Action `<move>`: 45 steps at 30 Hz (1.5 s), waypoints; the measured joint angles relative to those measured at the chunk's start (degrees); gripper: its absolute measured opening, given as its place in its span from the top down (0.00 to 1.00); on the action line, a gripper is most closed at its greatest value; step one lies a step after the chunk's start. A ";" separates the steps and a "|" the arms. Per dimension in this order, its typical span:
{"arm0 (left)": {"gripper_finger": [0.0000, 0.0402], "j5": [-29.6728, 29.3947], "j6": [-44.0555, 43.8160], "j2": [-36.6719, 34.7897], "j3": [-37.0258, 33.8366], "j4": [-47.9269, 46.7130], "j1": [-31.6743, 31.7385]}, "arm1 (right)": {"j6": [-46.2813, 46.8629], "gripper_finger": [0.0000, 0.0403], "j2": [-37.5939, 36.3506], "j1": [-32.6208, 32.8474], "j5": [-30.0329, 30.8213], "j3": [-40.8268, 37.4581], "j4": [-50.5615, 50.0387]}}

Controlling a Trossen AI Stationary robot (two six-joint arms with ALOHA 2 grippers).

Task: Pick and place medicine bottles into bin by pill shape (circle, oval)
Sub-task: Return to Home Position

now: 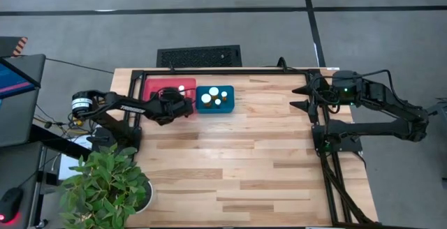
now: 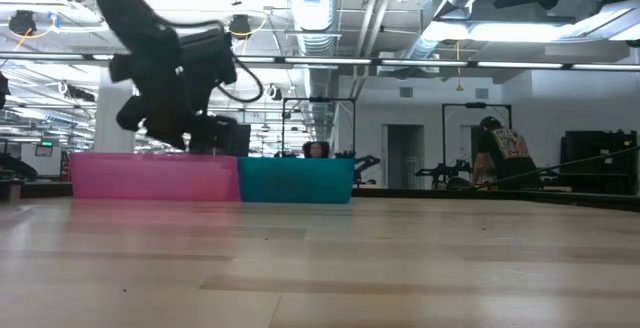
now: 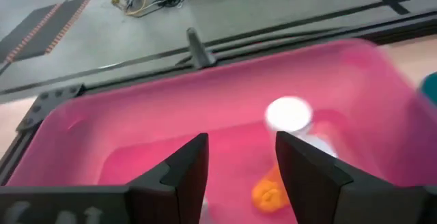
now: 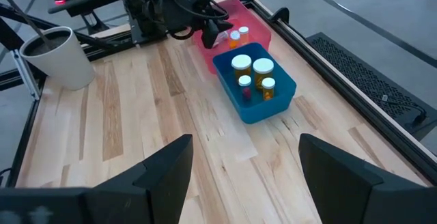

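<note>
high: straight down | low: table-level | wrists: forward | all share pink bin [image 1: 159, 86]

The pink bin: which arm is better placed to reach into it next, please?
Left: the left gripper, open, hangs over the pink bin; the right gripper waits across the table.

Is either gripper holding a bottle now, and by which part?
Nothing is held. The left gripper is open above the pink bin; the right gripper is open and empty.
</note>
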 joint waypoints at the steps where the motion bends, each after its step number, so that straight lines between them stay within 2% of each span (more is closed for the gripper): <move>1: 0.59 0.14 -0.01 0.00 1.15 -1.38 -0.28 | 0.00 0.31 0.00 0.00 0.00 0.00 0.00; 5: 0.59 3.11 -0.33 -0.43 6.85 -8.57 -1.51 | 0.15 0.31 0.00 0.00 -0.01 0.02 0.62; 13: 0.59 16.33 3.65 -6.24 20.50 -20.92 -4.00 | 0.17 0.31 -0.04 0.02 -0.02 0.00 4.98; 18: 0.59 18.88 4.62 -12.53 27.78 -26.23 -5.85 | 0.20 0.31 -0.09 0.02 -0.04 0.02 4.25; 23: 0.59 25.89 12.80 -19.98 33.77 -29.74 -7.87 | 1.38 0.31 -0.07 0.02 -0.07 -0.01 1.28; 25: 0.59 27.76 14.77 -23.20 35.89 -29.98 -8.52 | 1.69 0.31 -0.05 0.02 -0.09 -0.01 2.97; 28: 0.59 26.49 17.06 -28.45 37.27 -29.60 -10.15 | -2.79 0.31 0.00 -0.09 -0.09 -0.01 11.18; 32: 0.59 26.80 22.08 -36.98 37.11 -29.29 -11.47 | -7.90 0.31 -0.13 -2.31 -0.90 0.00 21.84; 36: 0.59 30.59 28.34 -46.81 32.30 -25.82 -12.29 | -10.24 0.31 -1.64 -6.94 -4.69 -0.31 23.73; 40: 0.59 36.94 30.73 -56.59 22.51 -19.46 -13.24 | -8.69 0.31 -3.36 -11.29 -11.56 -3.90 27.74; 45: 0.59 37.73 28.15 -67.20 7.45 -12.92 -13.58 | -4.46 0.31 -6.57 -14.97 -13.50 -13.33 33.49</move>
